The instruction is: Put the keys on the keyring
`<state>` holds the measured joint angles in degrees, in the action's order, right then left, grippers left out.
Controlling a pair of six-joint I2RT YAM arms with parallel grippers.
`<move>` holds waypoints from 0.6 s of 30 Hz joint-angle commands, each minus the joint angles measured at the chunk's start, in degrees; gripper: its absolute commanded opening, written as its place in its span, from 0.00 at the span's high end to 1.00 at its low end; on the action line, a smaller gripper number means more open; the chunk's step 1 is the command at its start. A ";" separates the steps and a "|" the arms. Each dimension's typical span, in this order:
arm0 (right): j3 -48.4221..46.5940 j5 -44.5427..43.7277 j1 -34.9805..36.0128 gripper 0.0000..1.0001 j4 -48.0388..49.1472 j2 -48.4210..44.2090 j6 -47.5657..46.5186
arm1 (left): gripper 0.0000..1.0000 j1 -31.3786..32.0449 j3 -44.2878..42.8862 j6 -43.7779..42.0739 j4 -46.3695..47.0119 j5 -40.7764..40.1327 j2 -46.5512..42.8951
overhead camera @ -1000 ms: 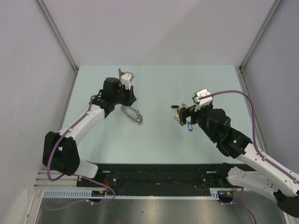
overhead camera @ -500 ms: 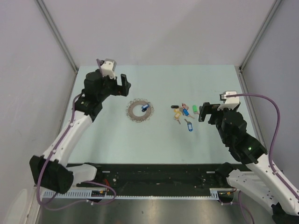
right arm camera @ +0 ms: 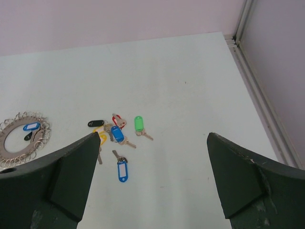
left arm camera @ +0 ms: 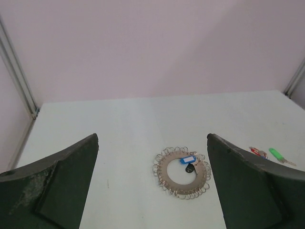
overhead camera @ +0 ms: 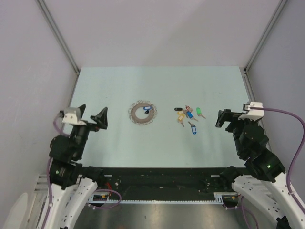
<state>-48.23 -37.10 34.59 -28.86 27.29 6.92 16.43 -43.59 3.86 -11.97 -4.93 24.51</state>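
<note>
Plainly wide open and empty, left gripper (overhead camera: 91, 114) and right gripper (overhead camera: 228, 118), both well apart from the work. Keyring (overhead camera: 135, 116) flat on the table (overhead camera: 119, 143), two tagged keys (overhead camera: 147, 109) (blue, black) lying on its band; loose keys (overhead camera: 187, 114) crowded to its right. Likely trouble: pinching two neighbours at once, or skidding a flat key. Lone blue-tagged key (overhead camera: 192, 129) lengthwise near-to-far, blade toward the cluster.

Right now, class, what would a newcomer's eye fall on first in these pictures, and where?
The grey keyring lies left of centre on the table, a blue-tagged key and a black one resting on it. To its right lie loose coloured keys. The left claw and right claw hang open and empty by the near corners.
</note>
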 commanded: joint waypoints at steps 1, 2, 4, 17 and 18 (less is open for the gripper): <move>0.59 -3.59 -0.31 0.00 -0.23 -2.32 -1.73 | 0.00 -0.25 7.45 -2.10 2.12 -2.90 -11.83; 1.63 -3.85 -0.31 0.00 0.21 -2.85 -1.73 | 0.00 -0.25 8.60 -2.01 2.99 -2.72 -15.51; 2.61 -4.64 -0.31 0.00 1.17 -4.51 -1.73 | 0.00 -0.25 11.67 -1.66 3.53 -2.89 -18.61; 5.69 -2.98 -3.38 0.00 2.23 -9.36 -1.91 | 0.00 -1.83 15.03 2.20 3.70 -1.49 -19.68; 5.78 -2.11 -4.26 0.00 2.32 -9.45 -1.82 | 0.00 -2.01 15.12 2.29 3.70 -1.40 -19.68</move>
<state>-42.76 -40.27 32.25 -28.42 18.15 5.32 15.77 -28.82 4.19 -10.37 -7.14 4.29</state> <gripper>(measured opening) 0.994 0.996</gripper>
